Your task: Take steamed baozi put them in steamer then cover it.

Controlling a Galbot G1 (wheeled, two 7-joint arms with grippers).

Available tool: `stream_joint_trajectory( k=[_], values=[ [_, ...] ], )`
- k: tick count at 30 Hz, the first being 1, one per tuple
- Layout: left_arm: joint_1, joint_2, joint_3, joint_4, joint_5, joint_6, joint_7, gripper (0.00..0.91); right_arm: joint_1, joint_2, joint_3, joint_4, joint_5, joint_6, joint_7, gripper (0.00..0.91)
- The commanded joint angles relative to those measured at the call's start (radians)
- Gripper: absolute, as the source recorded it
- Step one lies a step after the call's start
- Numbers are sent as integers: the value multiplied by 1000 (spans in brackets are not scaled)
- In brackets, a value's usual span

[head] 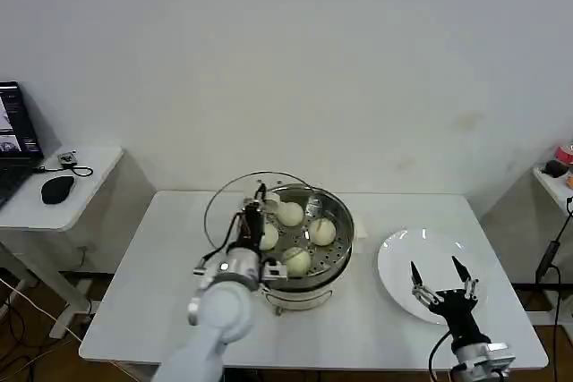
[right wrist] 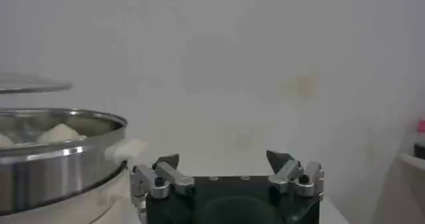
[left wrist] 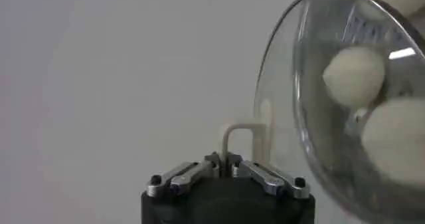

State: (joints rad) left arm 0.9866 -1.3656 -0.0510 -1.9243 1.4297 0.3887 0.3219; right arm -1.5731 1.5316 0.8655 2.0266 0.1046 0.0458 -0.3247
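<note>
Head view: right claw (head: pixel 440 278) hovers nearest the robot, over the near rim of the white plate (head: pixel 398 248), fingers spread wide, holding nothing; idle. Left claw (head: pixel 254 219) sits at the near-left side of the steamer (head: pixel 304 291), closed narrow on the white handle (left wrist: pixel 240 133) of the glass lid (head: pixel 224 199). The lid is held tilted, partly over the steamer's left rim and not yet seated. All four steamed baozi (head: pixel 322 231) lie inside on the perforated tray, so loading looks done and covering is the step in hand.

To do it well: level the lid, centre it over the rim, lower straight down so the edge doesn't clip a bun or catch the steel rim, and release only once it sits flat all round.

Bench (head: pixel 161 284) is white and plain, with the steamer mid-bench and the plate to its right. Farther left, a side desk (head: pixel 81 181) carries a mouse (head: pixel 57 189) and a laptop (head: pixel 13 145). Bare white wall behind.
</note>
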Motion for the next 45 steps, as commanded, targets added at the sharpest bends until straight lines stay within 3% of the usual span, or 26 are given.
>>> stream_joint_trajectory(
  k=[1,18,45],
  values=[
    [16,-161,78,52,182,-6,8,0,6,11,-20,-6,-15,2,-1,907],
    [11,-210,87,144,239,-27,-12,0,4,6,-28,-22,-14,10,-6,907],
    [6,-213,33,174,240,-41,-22,0,-10,4,-50,-25,-15,18,-16,907]
  ],
)
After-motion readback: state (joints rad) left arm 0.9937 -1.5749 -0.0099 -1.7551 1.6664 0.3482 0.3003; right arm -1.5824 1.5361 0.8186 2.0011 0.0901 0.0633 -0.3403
